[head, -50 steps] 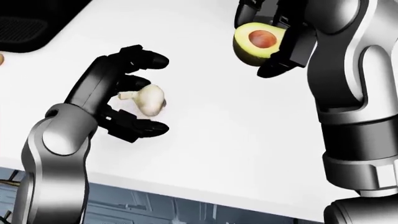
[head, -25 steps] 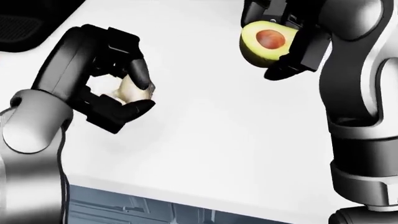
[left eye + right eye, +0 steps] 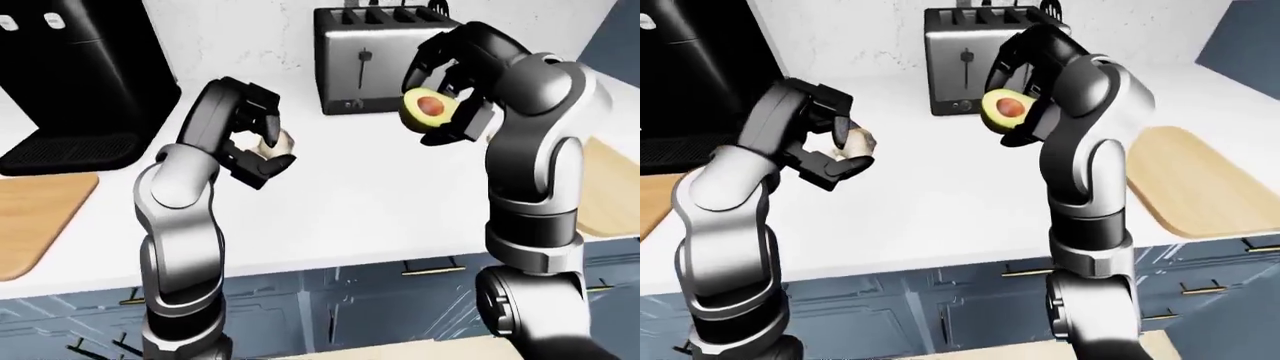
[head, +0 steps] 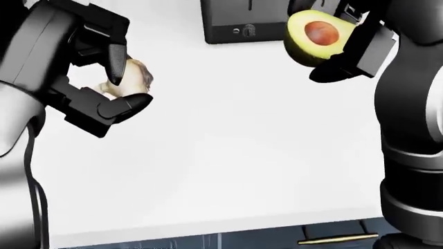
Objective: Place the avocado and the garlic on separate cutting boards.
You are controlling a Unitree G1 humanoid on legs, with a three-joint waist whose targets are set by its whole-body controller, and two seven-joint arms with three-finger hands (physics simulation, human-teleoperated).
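- Black fingers of the left hand (image 4: 104, 78) curl round the pale garlic (image 4: 131, 80); the bulb sits inside the grasp, one finger across its top and another under it, lifted clear of the white worktop (image 4: 228, 155).
- Black fingers of the right hand (image 3: 445, 94) clamp the avocado (image 3: 428, 109), a cut half with its brown pit facing the camera; the fruit hangs just below the palm, held above the worktop.
- In the left-eye view both hands hang at about the same height, well apart, the garlic at centre-left and the avocado at upper right.
- Beyond the avocado stands a steel toaster (image 3: 375, 56) by the wall, and a black coffee machine (image 3: 75, 67) fills the upper left.
- One wooden cutting board (image 3: 35, 225) lies on the worktop at the far left of the left-eye view, past the left arm.
- A second cutting board (image 3: 1195, 187) lies at the right of the right-eye view, beyond the right arm.
- Neither item touches a board.
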